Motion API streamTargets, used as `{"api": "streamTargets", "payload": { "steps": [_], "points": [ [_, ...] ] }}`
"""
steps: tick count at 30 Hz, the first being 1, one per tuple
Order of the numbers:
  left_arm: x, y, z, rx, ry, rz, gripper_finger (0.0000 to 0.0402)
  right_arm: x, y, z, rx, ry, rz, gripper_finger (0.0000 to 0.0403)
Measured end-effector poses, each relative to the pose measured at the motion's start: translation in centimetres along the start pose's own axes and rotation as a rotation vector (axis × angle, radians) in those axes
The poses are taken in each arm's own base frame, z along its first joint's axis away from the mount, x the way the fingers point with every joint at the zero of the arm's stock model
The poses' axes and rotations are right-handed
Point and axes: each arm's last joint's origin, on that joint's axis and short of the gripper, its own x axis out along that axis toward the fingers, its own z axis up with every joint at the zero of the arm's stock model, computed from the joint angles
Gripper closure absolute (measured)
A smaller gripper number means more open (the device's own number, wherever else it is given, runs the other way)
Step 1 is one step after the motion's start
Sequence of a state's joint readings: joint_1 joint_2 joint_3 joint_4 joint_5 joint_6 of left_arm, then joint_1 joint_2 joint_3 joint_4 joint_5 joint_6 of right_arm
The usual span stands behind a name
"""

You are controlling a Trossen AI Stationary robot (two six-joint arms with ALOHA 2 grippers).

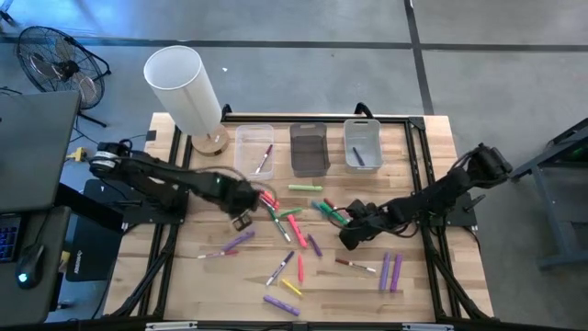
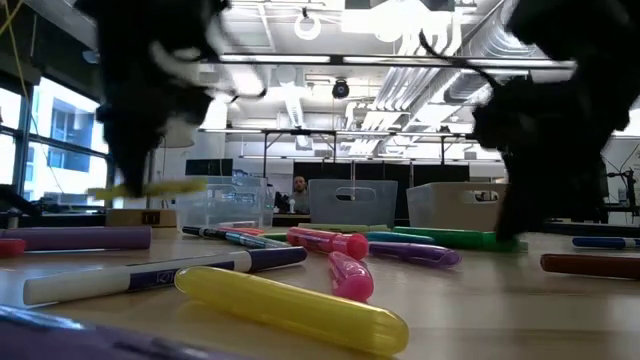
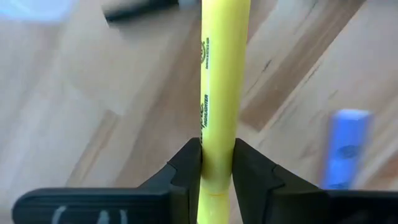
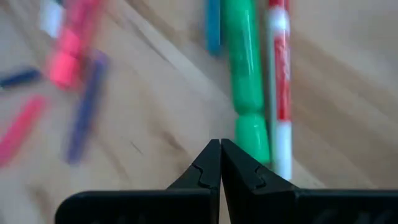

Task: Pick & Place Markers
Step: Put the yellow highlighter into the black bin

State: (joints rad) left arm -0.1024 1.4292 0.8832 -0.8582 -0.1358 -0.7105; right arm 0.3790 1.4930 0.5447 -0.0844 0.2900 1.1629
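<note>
Several markers lie scattered on the wooden table (image 1: pixel 184 267), such as a pink one (image 2: pixel 350 272) and a purple pair (image 1: pixel 390 272). My left gripper (image 1: pixel 241 221) hangs left of the pile's middle, shut on a yellow marker (image 2: pixel 150 187) held above the wood. My right gripper (image 1: pixel 347 239) is shut and low over the table right of the pile. Its tips (image 4: pixel 221 152) stand beside the end of a green marker (image 4: pixel 244 74), which lies next to a red-and-white marker (image 4: pixel 281 93). My left gripper pinches the yellow marker's barrel (image 3: pixel 217 146) between its two fingers, toward one end. The fingers point steeply down and lie across the marker. The marker is level and lifted clear of the table. My right gripper is shut beside the green marker; I cannot tell whether it touches it.
Three bins stand in a row at the far edge: a clear bin (image 1: pixel 254 147) with a marker inside, a dark bin (image 1: pixel 309 149) and another clear bin (image 1: pixel 363 145) holding a marker. A white cylinder on a wooden base (image 1: pixel 184 87) stands at the far left.
</note>
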Motion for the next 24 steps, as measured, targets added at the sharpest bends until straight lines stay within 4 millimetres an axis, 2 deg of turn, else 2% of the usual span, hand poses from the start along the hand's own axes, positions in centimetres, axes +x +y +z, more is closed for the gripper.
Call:
{"api": "streamTargets", "payload": {
  "steps": [7, 13, 16, 20, 24],
  "points": [
    [-6.7, 0.0, 7.6, -0.176, -0.279, -0.108, 0.0336, -1.5, -3.4, -0.9, -0.051, -0.073, 0.095, 0.0403],
    [-9.7, 0.2, 14.9, -0.254, -0.472, -0.139, 0.0336, -4.1, -5.3, -0.4, -0.199, -0.165, 0.219, 0.0403],
    [-8.8, 0.3, 18.7, -0.274, -0.487, -0.120, 0.0336, -5.1, -6.1, -0.2, -0.238, -0.210, 0.280, 0.0403],
    [-6.5, 0.9, 23.2, -0.317, -0.456, -0.123, 0.0336, -6.0, -6.8, -0.1, -0.295, -0.241, 0.344, 0.0402],
    [-4.0, 1.6, 26.3, -0.340, -0.404, -0.173, 0.0326, -6.2, -7.5, -0.5, -0.337, -0.203, 0.382, 0.0402]
  ]
}}
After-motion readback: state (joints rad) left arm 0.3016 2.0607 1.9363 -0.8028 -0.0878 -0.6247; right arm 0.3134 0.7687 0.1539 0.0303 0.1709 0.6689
